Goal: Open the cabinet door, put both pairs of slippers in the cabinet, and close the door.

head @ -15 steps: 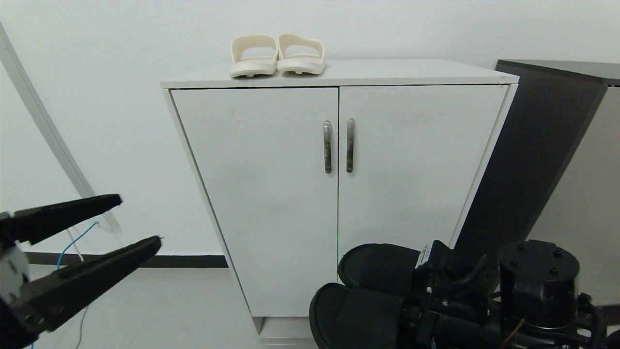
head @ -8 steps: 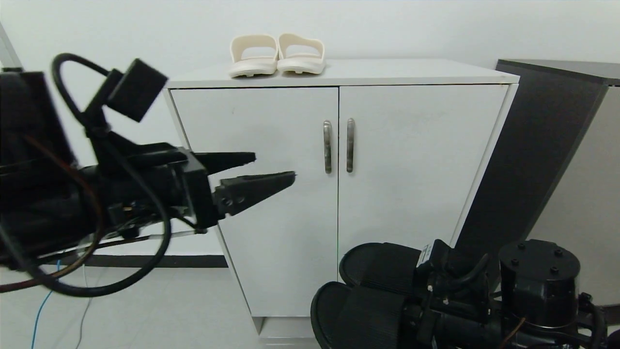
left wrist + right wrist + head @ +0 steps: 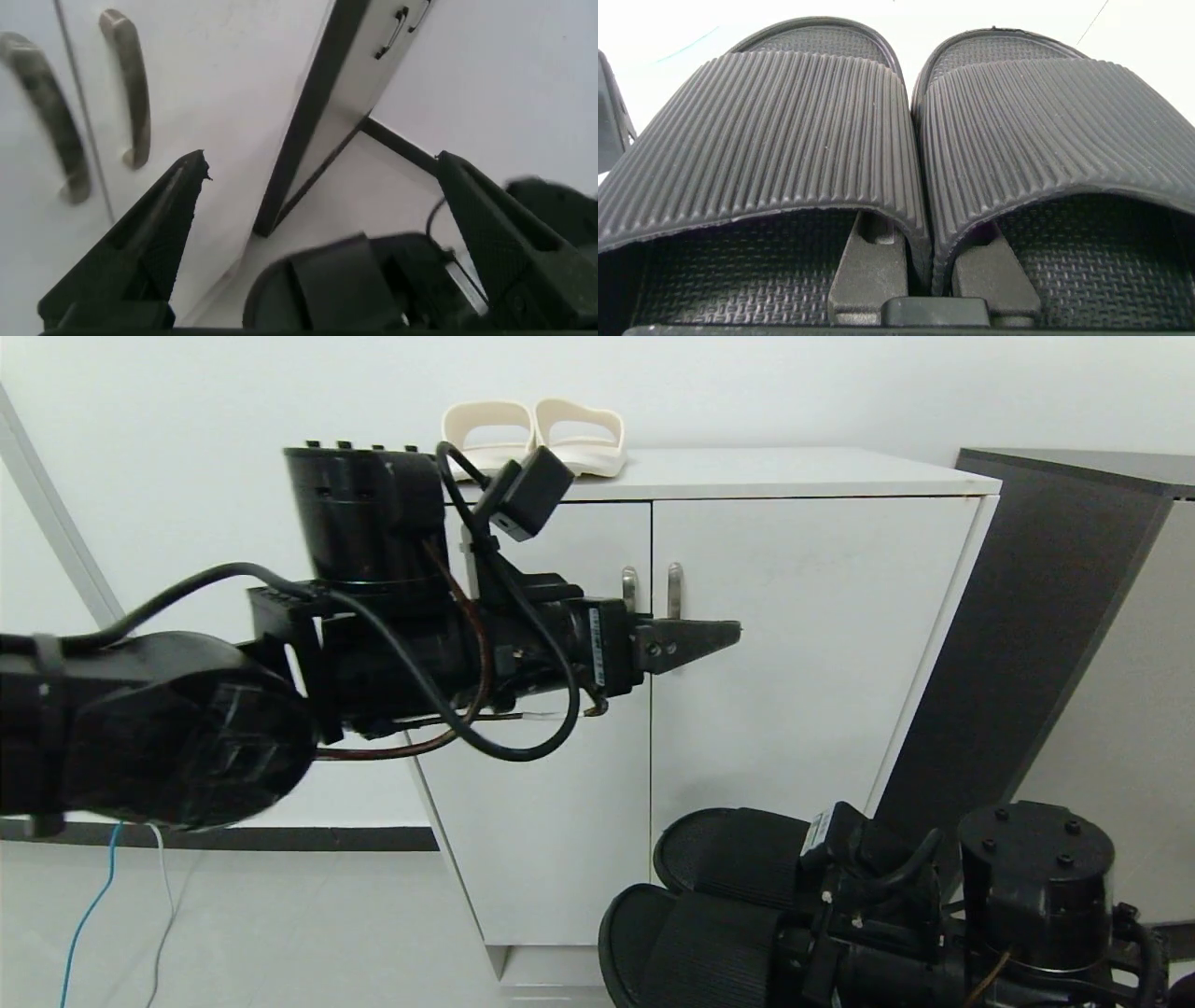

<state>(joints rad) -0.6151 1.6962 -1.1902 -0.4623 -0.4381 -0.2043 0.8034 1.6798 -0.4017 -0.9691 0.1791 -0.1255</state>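
Observation:
The white cabinet [image 3: 794, 709] has both doors closed, with two metal handles [image 3: 674, 588] at the centre seam. A cream pair of slippers [image 3: 537, 429] sits on its top. My left gripper [image 3: 733, 633] is open right in front of the handles [image 3: 126, 89], its tips level with the right-hand door's handle and its fingers [image 3: 159, 233] spread wide apart [image 3: 322, 163]. My right gripper [image 3: 926, 247] is low in front of the cabinet, shut on the black pair of slippers [image 3: 728, 896], pinching their adjoining sides [image 3: 920, 168] under the ribbed straps.
A dark cabinet [image 3: 1027, 616] stands close against the white one's right side. Blue and white cables [image 3: 93, 915] trail over the grey floor at the left. My left arm [image 3: 373, 653] hides much of the left door.
My left arm rose from the lower left and swung right across the cabinet front, bringing the open gripper to the handles. The right arm with the black slippers stayed put.

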